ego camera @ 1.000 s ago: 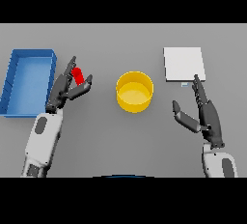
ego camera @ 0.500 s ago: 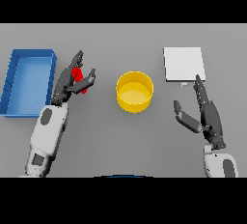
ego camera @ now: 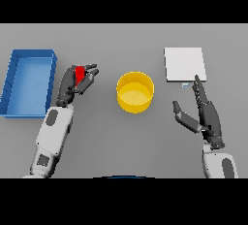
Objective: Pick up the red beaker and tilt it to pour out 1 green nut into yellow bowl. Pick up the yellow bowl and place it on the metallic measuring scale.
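My left hand (ego camera: 72, 84) has its fingers curled round the red beaker (ego camera: 80, 74), holding it left of the yellow bowl (ego camera: 135, 91). The beaker is mostly hidden by the fingers, and I cannot see a green nut. The bowl stands upright in the middle of the table. The metallic measuring scale (ego camera: 184, 64), a flat pale square, lies at the back right. My right hand (ego camera: 206, 115) stays near the front right with straight fingers, just in front of the scale and holding nothing.
A blue rectangular bin (ego camera: 28, 82) lies at the left, close beside my left arm. Grey tabletop (ego camera: 126, 141) stretches between the bowl and the front edge.
My left hand has closed round the red beaker, which is still about where it stood. The right hand, bowl and scale have not moved.
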`<action>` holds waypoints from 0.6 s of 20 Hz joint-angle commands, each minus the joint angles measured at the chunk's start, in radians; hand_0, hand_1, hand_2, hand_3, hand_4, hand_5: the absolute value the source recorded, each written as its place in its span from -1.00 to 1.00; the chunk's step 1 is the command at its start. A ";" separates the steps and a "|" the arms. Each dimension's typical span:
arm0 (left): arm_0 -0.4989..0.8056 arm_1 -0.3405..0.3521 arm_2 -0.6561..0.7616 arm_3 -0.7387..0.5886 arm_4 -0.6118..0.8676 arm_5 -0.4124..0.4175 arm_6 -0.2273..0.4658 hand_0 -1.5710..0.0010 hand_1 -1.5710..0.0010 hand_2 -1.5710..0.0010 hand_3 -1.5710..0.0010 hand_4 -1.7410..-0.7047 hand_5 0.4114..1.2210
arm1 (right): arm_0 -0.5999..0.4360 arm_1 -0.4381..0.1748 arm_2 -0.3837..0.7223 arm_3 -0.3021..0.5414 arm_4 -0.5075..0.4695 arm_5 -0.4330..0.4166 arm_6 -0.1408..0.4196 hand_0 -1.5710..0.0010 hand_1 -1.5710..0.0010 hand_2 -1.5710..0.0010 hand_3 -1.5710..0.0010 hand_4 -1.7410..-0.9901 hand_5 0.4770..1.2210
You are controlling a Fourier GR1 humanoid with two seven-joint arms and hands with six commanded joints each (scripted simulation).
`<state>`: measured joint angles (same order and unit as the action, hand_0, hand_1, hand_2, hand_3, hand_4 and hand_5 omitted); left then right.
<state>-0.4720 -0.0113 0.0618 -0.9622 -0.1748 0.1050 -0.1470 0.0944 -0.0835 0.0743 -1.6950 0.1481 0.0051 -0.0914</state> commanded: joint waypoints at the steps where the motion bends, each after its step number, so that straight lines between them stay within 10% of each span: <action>1: -0.002 -0.003 -0.001 -0.003 0.007 0.003 -0.006 -0.81 -0.81 -0.82 -0.82 -0.71 0.76 | 0.005 0.001 0.011 -0.001 0.015 -0.001 -0.016 1.00 1.00 1.00 1.00 0.19 -0.45; 12: -0.060 0.099 -0.154 -0.184 -0.090 0.014 0.110 -0.98 -0.98 -0.98 -0.98 -0.98 0.73 | 0.000 -0.009 0.026 -0.002 0.067 -0.020 -0.038 1.00 1.00 1.00 1.00 0.32 -0.44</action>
<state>-0.5332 0.0874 -0.0917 -1.1463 -0.2631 0.1189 -0.0393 0.0940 -0.0927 0.1000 -1.6970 0.2153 -0.0149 -0.1306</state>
